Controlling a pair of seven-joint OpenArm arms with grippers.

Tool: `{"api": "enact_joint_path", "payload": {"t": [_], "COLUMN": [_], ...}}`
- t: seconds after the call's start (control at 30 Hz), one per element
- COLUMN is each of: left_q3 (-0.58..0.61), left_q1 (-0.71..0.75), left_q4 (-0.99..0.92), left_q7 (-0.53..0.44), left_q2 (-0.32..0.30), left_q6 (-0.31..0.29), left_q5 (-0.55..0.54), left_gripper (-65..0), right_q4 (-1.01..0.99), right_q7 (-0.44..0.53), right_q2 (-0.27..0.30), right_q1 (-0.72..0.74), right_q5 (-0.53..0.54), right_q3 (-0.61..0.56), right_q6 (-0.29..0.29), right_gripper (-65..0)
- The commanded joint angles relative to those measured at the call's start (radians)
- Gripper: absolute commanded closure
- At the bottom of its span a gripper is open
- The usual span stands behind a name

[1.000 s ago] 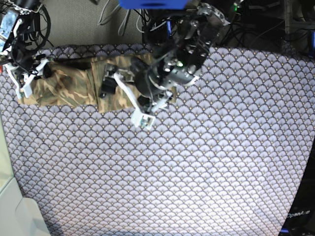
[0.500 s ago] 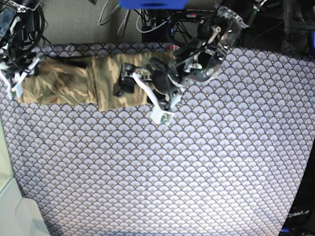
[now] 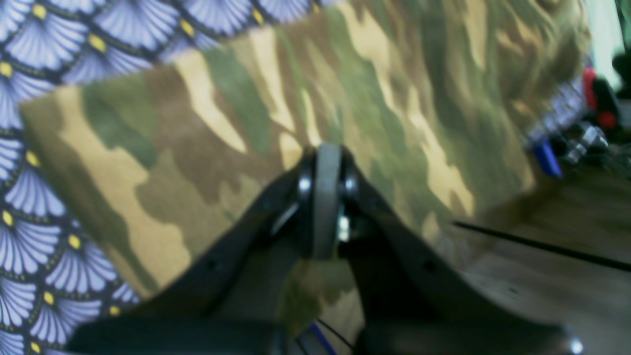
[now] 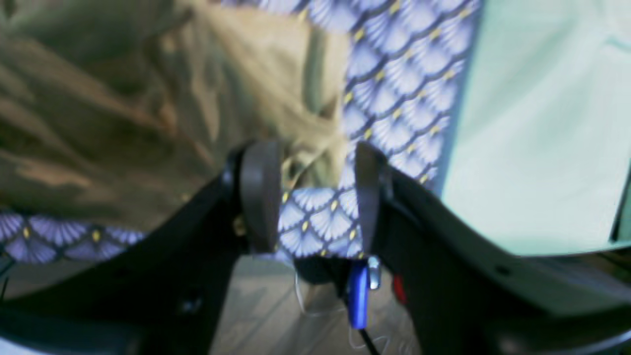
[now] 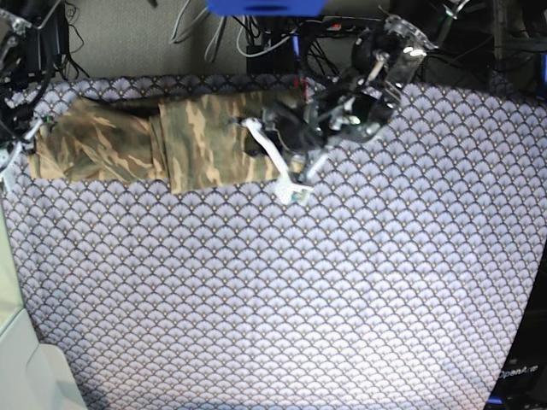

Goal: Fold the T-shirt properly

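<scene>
On patterned cloth [image 5: 342, 299], camouflage T-shirt [image 5: 162, 145].

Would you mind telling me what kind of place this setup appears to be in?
Probably a robotics lab workbench: a patterned cloth covers the table, tangled cables run behind it, and a camouflage T-shirt lies on it.

You see the patterned cloth [image 5: 282, 290], purple-grey with fan scales and small yellow dots, covering the surface. It shows between the right jaws and to their right, and left of the left jaws. Beyond the right jaws lies a pale green panel [image 4: 542, 123]. Behind the cloth's far edge, dark cables [image 5: 205, 34] tangle on the floor [image 5: 128, 43].
</scene>
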Motion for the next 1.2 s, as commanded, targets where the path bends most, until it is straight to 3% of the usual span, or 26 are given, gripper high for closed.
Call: {"api": "enact_joint_path", "payload": {"t": [0.0,0.2,0.27,0.33,0.47,0.53,0.7,0.83,1.17], "left_q3": [-0.023,-0.103,-0.106,-0.106,-0.106,-0.104,-0.104,-0.104,-0.104], "left_q1": [-0.005,0.002,0.002,0.002,0.002,0.002,-0.002,-0.005,-0.021], "left_q4": [0.019,0.008,0.008,0.008,-0.019,-0.033,-0.072,-0.087,-0.088], "left_q7": [0.009,0.038,0.038,0.038,0.028,0.028,0.025,0.025,0.025], "left_q2": [0.0,0.0,-0.001,-0.001,0.0,0.0,0.005,0.01,0.011], "left_q6": [-0.002,-0.002,-0.002,-0.002,-0.002,-0.002,-0.002,-0.002,-0.002], "left_q5": [-0.004,0.006,0.006,0.007,0.007,0.007,0.007,0.007,0.007], "left_gripper": [-0.9,-1.2,-4.5,-12.9,-37.0,-41.9,-42.1,-42.1,-42.1], "right_q4": [0.015,0.012,0.011,0.011,-0.012,-0.069,-0.361,-0.582,-0.572], "right_q7": [-0.002,-0.065,-0.082,-0.097,-0.105,-0.12,-0.177,-0.172,-0.171], "right_q2": [0.03,0.044,0.044,0.044,0.042,0.048,0.136,0.199,0.206], "right_q1": [0.008,0.063,0.084,0.095,0.11,0.118,0.192,0.255,0.275], "right_q5": [0.007,0.008,0.008,0.008,0.065,0.14,0.281,0.32,0.324], "right_q3": [0.008,0.022,0.022,0.022,0.029,0.06,0.097,0.095,0.095], "right_q6": [-0.004,-0.004,-0.004,-0.004,-0.004,-0.004,-0.004,-0.004,-0.004], "right_gripper": [-27.7,-33.3,-35.3,-38.3,-42.9,-43.1,-43.1,-43.1,-43.3]}}
